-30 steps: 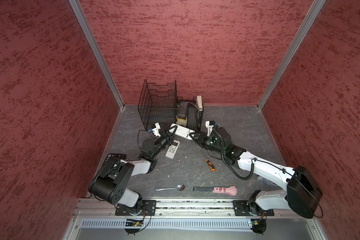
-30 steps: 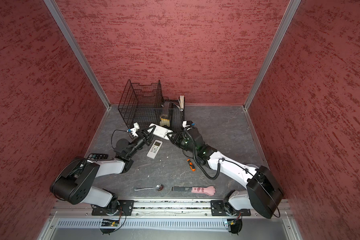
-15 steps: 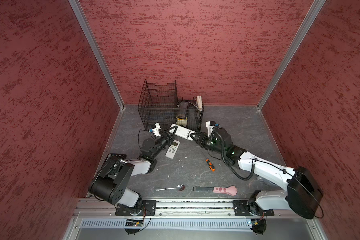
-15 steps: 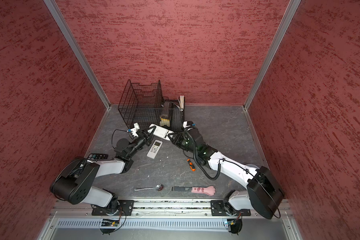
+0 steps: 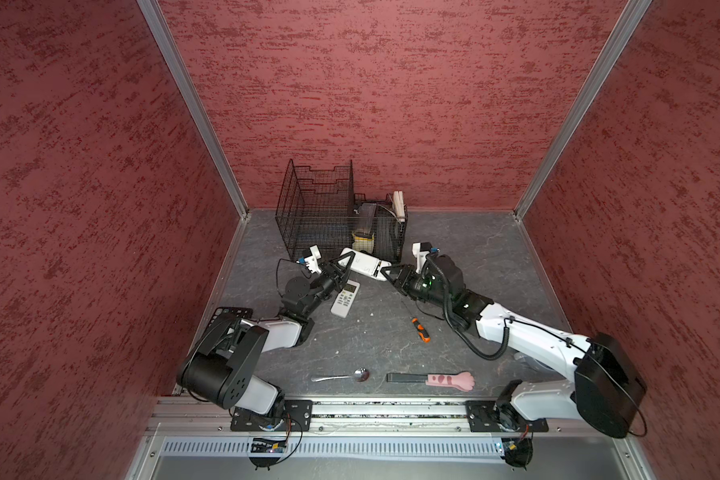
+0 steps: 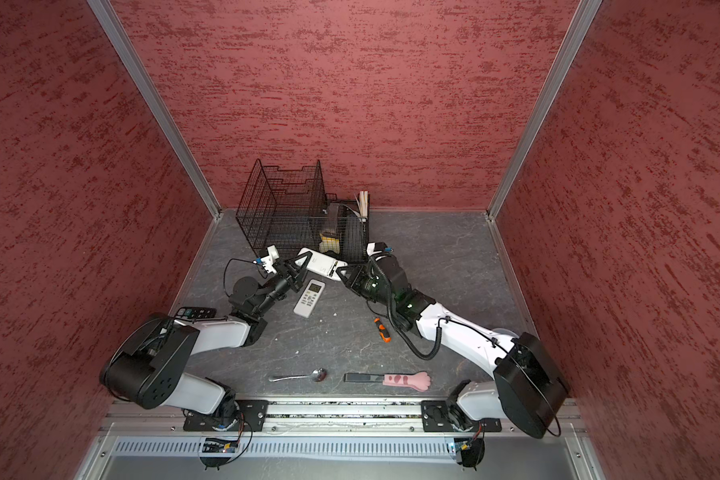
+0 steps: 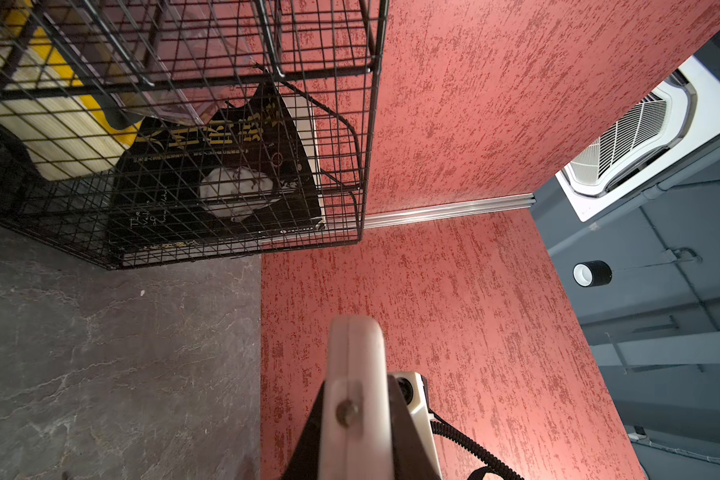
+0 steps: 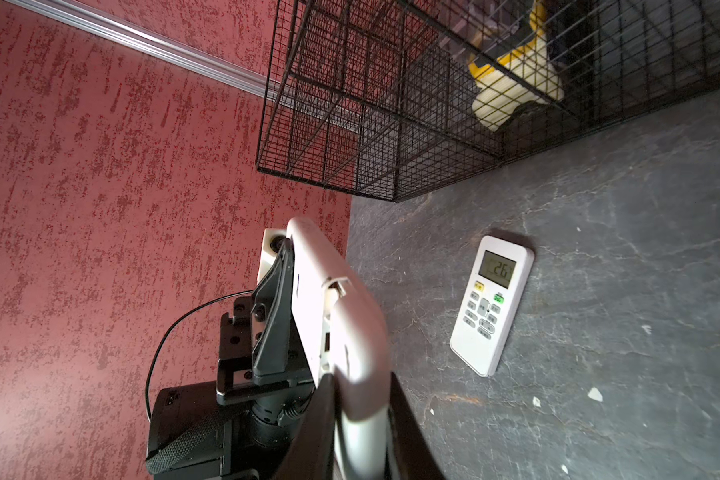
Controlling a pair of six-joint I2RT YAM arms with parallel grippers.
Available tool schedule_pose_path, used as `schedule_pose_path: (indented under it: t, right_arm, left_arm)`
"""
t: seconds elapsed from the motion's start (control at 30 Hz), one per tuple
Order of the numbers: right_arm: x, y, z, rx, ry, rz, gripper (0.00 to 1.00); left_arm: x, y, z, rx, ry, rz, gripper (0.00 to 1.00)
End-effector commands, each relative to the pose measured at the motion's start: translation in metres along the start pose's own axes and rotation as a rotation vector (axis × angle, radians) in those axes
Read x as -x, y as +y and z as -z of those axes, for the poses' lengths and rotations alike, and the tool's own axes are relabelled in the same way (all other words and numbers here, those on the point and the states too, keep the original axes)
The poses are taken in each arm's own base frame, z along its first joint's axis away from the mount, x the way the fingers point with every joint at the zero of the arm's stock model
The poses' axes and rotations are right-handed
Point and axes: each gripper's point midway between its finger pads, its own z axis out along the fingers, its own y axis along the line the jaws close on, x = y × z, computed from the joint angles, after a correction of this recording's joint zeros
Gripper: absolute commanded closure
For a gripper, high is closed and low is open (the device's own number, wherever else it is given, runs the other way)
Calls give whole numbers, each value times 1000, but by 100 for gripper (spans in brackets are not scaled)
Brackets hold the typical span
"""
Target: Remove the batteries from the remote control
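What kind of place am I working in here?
Probably an indoor robot test cell: red textured walls enclose a grey tabletop, an aluminium rail fronts it, and a ceiling air-conditioner shows above.

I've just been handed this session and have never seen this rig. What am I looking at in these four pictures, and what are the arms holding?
You are seeing two tabletop robot arms, each ending in a two-finger gripper. The two wide pictures are near-identical views from one overhead camera pair. The other two come from a camera on each arm's wrist. The left gripper and the right gripper each clamp one end of a white remote, held above the grey table in front of a wire basket. Lying on the table are a second remote with a display, an orange-and-black screwdriver, a spoon and a pink paw-shaped tool. No batteries are visible.
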Motion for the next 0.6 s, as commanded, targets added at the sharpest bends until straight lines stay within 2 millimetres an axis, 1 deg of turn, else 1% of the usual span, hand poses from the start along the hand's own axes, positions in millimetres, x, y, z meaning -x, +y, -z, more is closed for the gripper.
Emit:
schedule_pose_path:
  t: [0.0,0.23,0.57]
  right_arm:
    - [0,0,4,-2,4,-10,83]
    - [0,4,4,17,5,-15,84]
    - [2,11,7,34,-1,-15,84]
  left_arm:
    - [-4,-11,-5,-29,18,-48,100]
    - [-7,-8,-5,-18,29,-61,100]
    - [-10,-2,-6,6,32,-81,100]
